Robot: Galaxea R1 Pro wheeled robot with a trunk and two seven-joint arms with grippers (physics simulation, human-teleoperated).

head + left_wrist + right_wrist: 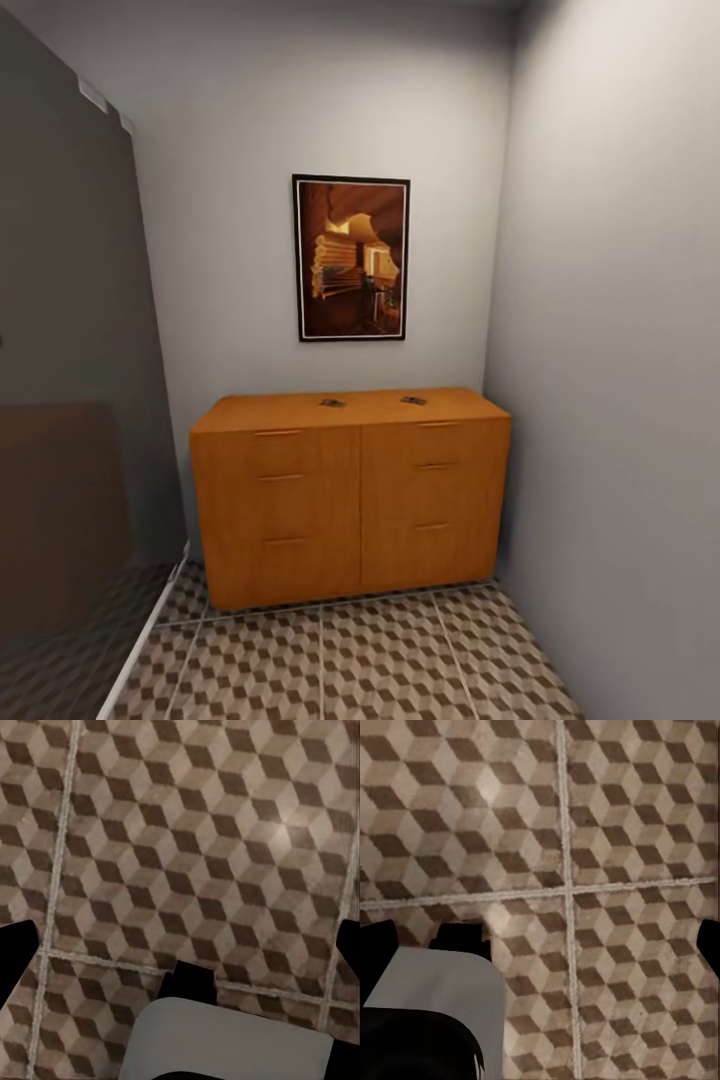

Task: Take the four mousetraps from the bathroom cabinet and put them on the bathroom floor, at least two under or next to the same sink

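Mousetraps, two of them [333, 403] [414, 400], lie on the far cabinet [350, 500] top; both my claws point at the bathroom floor [380, 660], and I cannot tell if they are released.

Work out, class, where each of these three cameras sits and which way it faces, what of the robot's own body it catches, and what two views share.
Head view: high on the robot, facing the cabinet, two mousetraps on top.
Left wrist view: looks down at the bathroom floor; dark fingertips at both edges.
Right wrist view: looks down at the floor; dark fingertips likewise.
Shared: all show the cube-patterned tiles.
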